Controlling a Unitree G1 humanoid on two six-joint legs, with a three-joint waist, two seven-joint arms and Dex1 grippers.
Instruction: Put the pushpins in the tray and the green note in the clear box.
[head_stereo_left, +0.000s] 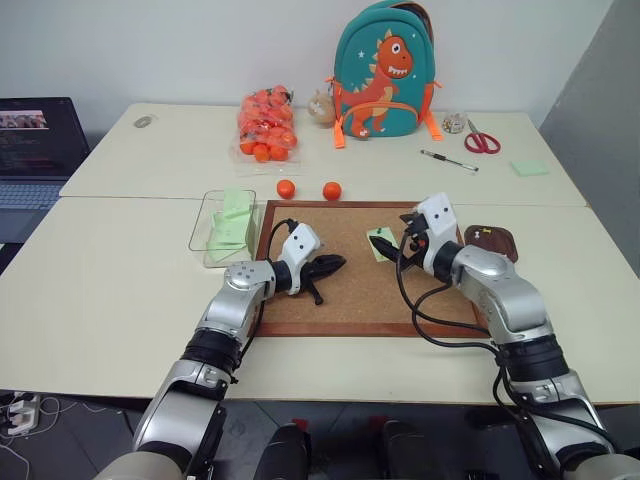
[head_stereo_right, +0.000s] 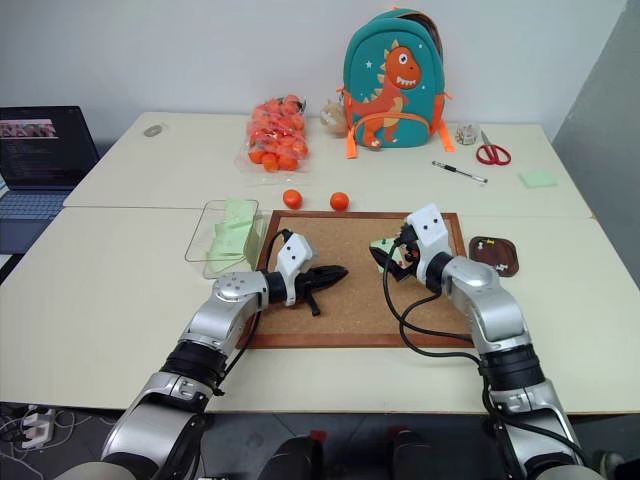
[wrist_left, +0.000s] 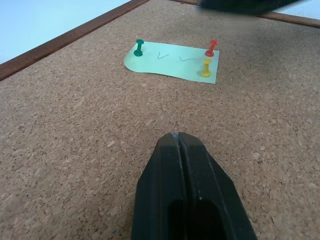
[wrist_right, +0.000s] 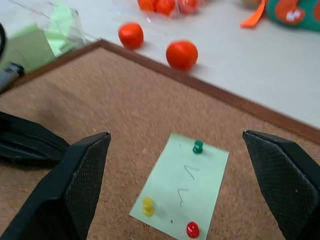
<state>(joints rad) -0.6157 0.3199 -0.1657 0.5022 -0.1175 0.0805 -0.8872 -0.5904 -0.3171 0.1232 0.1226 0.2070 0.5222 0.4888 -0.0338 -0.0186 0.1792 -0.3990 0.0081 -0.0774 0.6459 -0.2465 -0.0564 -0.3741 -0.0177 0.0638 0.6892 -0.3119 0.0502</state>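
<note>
Left eye view: the green note (head_stereo_left: 381, 243) lies on the cork board (head_stereo_left: 365, 300), pinned toward its far right part, with the right gripper (head_stereo_left: 408, 249) just beside it. The left gripper (head_stereo_left: 325, 267) rests over the board's left-middle, well apart from the note. The clear box (head_stereo_left: 208, 232) sits on the table (head_stereo_left: 100, 300) just left of the board, green slips already inside; the tray (head_stereo_left: 492, 243) lies just right of the board.

Left wrist view: the left jaws are pressed together, holding nothing.

Right wrist view: the right jaws stand spread wide either side of the note. Three pushpins hold it: green pushpin (wrist_right: 198, 146), yellow pushpin (wrist_right: 148, 205), red pushpin (wrist_right: 192, 229).

Likely handling: the pins are small, hard and slick, best pinched by the plastic head and pulled straight out. The note is thin and limp, tears easily while pinned, and wants lifting by a free edge.
</note>
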